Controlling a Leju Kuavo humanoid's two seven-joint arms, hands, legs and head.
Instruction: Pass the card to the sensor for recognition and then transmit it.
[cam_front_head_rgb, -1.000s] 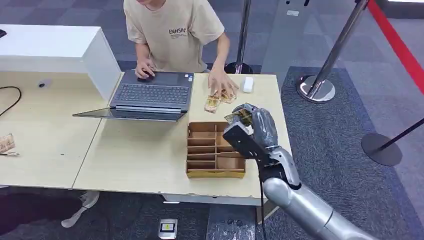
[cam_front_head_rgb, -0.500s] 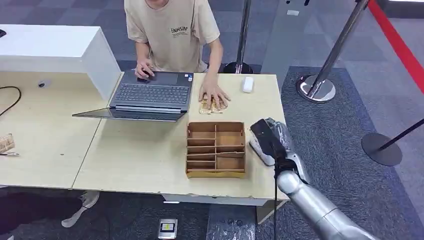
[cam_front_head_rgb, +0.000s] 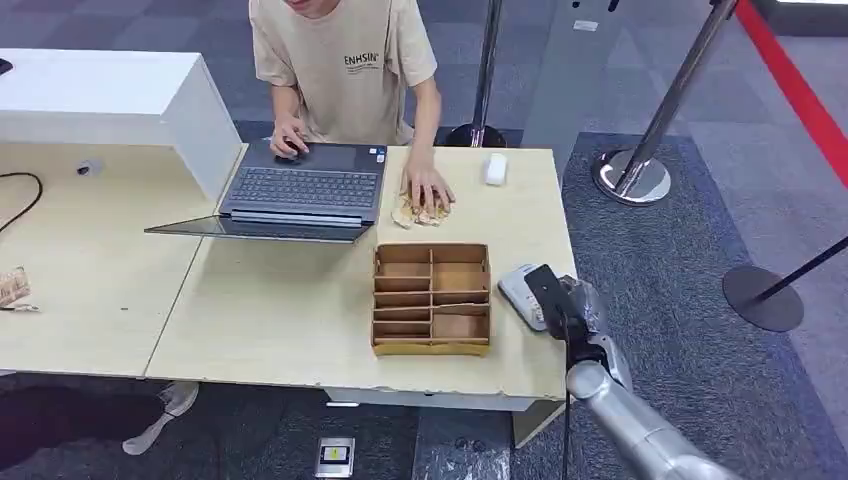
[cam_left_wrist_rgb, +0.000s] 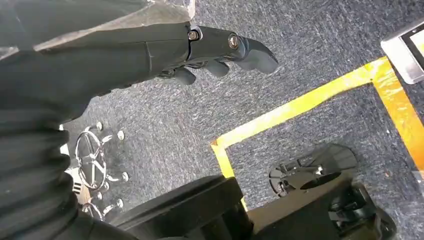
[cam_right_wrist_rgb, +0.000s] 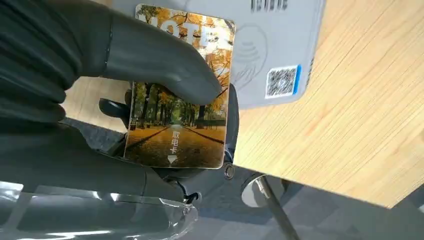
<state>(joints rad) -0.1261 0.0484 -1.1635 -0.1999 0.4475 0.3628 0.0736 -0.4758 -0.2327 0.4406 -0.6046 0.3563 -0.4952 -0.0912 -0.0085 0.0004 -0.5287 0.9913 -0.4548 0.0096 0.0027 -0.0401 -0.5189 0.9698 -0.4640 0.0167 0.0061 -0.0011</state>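
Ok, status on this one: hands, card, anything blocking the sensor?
Right hand holds the card by the table edge, over the grey card reader. Left hand hangs over the floor, holding nothing. Nothing between card and reader.

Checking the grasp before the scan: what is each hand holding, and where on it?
The right hand holds the card, thumb pressed across its upper face, fingers behind. The left hand holds nothing.

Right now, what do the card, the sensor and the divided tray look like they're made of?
Card: likely glossy printed plastic, flat, with an autumn photo on it.
Sensor: probably smooth matte grey moulded plastic, with a QR sticker.
Divided tray: seems thin bare wood or cardboard, brown, with slotted partitions.
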